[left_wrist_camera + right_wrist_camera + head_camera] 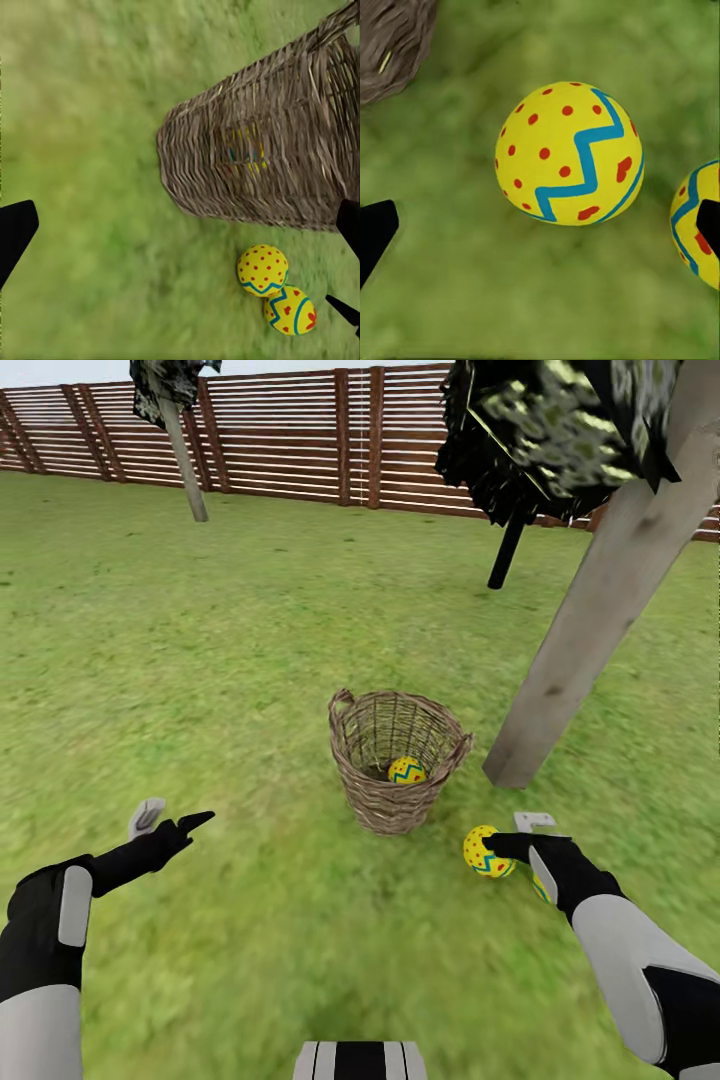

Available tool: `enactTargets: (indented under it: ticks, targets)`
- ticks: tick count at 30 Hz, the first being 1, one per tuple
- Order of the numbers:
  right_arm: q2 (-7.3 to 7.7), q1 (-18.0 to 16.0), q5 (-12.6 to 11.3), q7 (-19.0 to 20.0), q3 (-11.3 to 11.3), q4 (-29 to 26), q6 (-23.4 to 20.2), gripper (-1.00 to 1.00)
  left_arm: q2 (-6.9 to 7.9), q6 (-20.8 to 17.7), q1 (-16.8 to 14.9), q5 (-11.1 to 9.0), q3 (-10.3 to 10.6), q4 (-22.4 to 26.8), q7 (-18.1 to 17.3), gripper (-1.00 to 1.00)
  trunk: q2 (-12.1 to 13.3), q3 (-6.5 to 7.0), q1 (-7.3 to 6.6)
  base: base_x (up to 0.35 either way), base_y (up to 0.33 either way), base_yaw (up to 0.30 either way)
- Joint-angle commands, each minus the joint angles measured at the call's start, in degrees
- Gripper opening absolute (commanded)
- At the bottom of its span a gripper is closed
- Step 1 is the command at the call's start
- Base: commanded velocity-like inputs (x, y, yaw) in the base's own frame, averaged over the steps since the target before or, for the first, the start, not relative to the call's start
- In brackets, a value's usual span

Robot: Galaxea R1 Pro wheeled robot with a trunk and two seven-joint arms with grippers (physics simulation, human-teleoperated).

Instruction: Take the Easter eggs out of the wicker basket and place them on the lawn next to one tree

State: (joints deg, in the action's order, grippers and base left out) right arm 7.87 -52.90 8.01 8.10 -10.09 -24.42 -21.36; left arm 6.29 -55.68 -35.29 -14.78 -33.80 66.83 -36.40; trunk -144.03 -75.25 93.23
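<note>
Open lawn [200,660] stretches to your left; the wicker basket [395,760] holds one egg [407,770]. Your right gripper [520,850], jaws spread, straddles a second egg [487,852] near the tree [590,610]; left gripper [170,822] gapes empty.

on the mottled green lawn [200,660], a round brown wicker basket [395,760] with one yellow zigzag-banded easter egg [406,770] inside. just right of the basket, a thick pale grey-beige tree trunk [590,620]; in front of both, two more yellow dotted eggs [262,269] [290,310] close together on the grass. far behind, a brown slatted wooden fence [290,435].
</note>
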Motion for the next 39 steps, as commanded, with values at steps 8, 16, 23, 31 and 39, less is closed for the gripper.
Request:
enactTargets:
  ticks: [8,16,23,31,39]
  targets:
    - [0.04,-0.01,-2.72,4.88,-8.25,-0.18,-2.7,1.0,0.04,-0.43,-0.04,0.28,-0.03,-0.03,-0.25,1.0,0.09,1.74,-0.21,-0.1,0.068,0.0]
    - [-0.56,1.07,-2.82,5.5,-8.37,-14.11,-13.3,1.0,0.13,-0.39,-0.1,0.28,-0.11,-0.03,-0.25,1.0,0.2,3.51,-0.42,-0.011,0.008,0.0]
    - [-0.93,6.83,-2.82,5.46,-7.77,-31.7,-23.69,1.0,0.13,-0.39,-0.11,0.28,-0.12,-0.03,-0.25,1.0,0.3,5.06,-0.6,0.0,0.0,0.0]
    - [-5.6,7.2,-2.67,5.44,-3.49,-42.92,-31.99,1.0,0.31,-0.48,-0.67,0.17,-0.33,-0.01,-0.07,1.0,0.4,6.83,-0.8,0.0,0.0,0.0]
    - [-8.48,7.2,-2.89,5.32,6.46,-48.72,-34.0,1.0,0.45,-0.48,-1.53,0.05,-0.2,-0.11,-0.11,1.0,0.51,8.61,-1.01,0.0,0.0,0.0]
